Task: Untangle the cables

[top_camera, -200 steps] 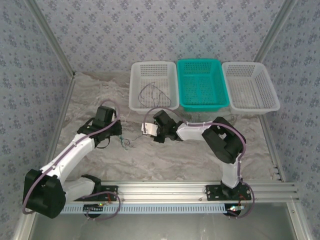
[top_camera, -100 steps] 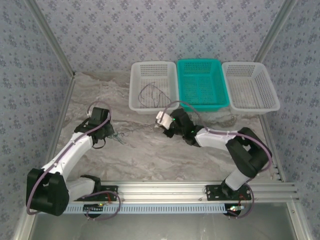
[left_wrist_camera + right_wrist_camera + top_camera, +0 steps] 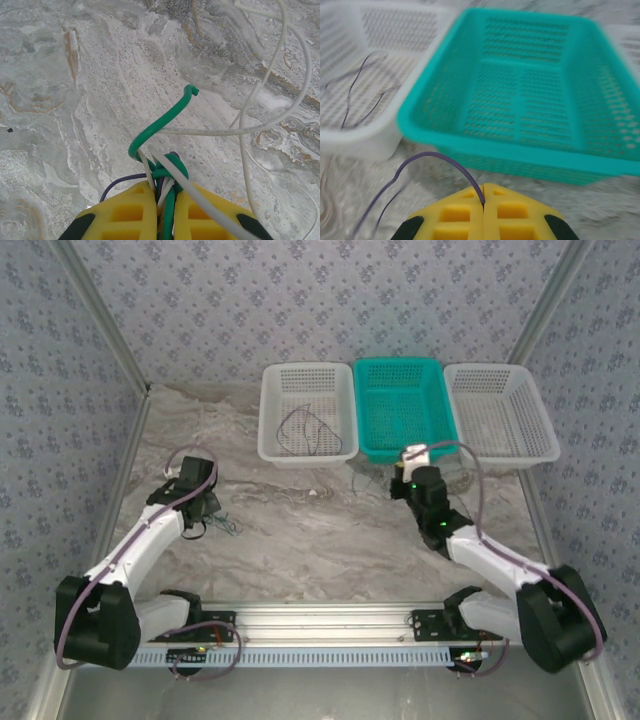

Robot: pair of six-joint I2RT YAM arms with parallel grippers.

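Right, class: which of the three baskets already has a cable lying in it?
The white basket on the left: a thin dark cable loops across its floor. The teal middle basket and the right white basket look bare.

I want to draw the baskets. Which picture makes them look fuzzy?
Right wrist view: the teal basket and white basket are smeared and soft, while the yellow fingers and purple wire look crisper. Left wrist view: the green wire is sharp. Top view: even light, baskets clear.

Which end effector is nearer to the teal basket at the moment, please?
Right. The right end effector sits just in front of the teal basket, at its near wall, gripping a thin dark cable; the left end effector is far off to the left, clamping the tangled cables.
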